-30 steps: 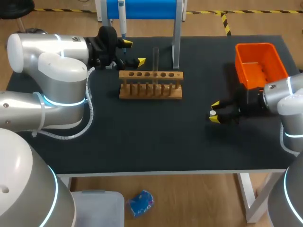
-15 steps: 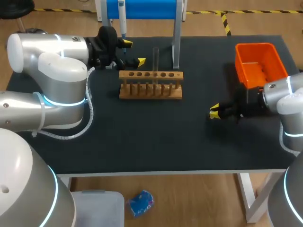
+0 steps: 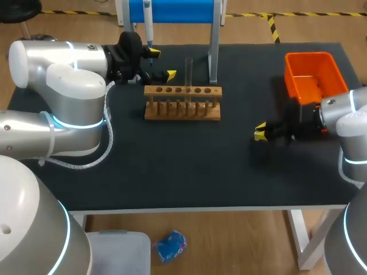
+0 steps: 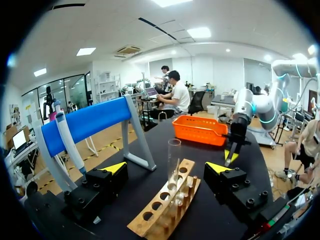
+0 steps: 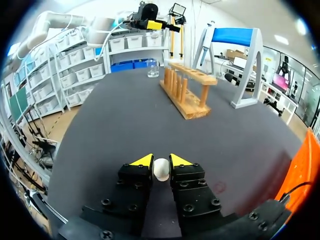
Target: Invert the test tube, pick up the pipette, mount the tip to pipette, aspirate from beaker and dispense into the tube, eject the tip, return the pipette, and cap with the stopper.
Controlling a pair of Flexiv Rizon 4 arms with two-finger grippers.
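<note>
The test tube (image 3: pixel 188 73) stands upright in the wooden rack (image 3: pixel 182 110), open end up, ahead of the wide-spread left gripper (image 4: pixel 167 168), while the right gripper (image 5: pixel 161 160) pinches the white stopper (image 5: pixel 161 169).

table (image 3: pixel 189 177): black matte top | legs (image 3: pixel 302 238): white, near edge | evenly lit

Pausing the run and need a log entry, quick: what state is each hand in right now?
Left hand: open, holding nothing.
Right hand: closed on the stopper.
</note>
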